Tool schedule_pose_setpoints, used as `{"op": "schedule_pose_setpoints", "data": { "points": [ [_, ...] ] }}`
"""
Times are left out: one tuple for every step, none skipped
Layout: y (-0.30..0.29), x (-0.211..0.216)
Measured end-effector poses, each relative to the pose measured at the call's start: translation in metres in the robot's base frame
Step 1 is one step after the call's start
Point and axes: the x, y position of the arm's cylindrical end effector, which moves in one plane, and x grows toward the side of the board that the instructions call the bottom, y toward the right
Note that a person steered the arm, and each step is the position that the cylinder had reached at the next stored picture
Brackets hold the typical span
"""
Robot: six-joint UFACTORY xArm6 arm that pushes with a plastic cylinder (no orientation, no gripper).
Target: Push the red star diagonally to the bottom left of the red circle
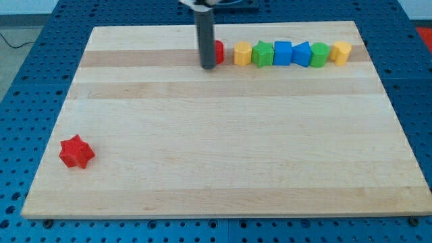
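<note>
The red star [76,152] lies near the board's lower left corner. The red circle [219,51] sits near the view's top, mostly hidden behind my rod. My tip [208,67] rests on the board just left of and touching or nearly touching the red circle, far up and to the right of the red star.
Right of the red circle runs a row of blocks along the view's top: a yellow block [242,53], a green block [262,54], a blue cube [283,53], a blue block [302,54], a green block [319,55] and a yellow block [341,52]. The wooden board [223,135] lies on a blue perforated table.
</note>
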Motion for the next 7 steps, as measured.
{"op": "schedule_pose_setpoints", "data": {
  "points": [
    [-0.006,0.001],
    [-0.062,0.005],
    [-0.084,-0.020],
    [-0.079,0.022],
    [-0.054,0.115],
    [-0.067,0.197],
    [-0.140,0.248]
  ]
}}
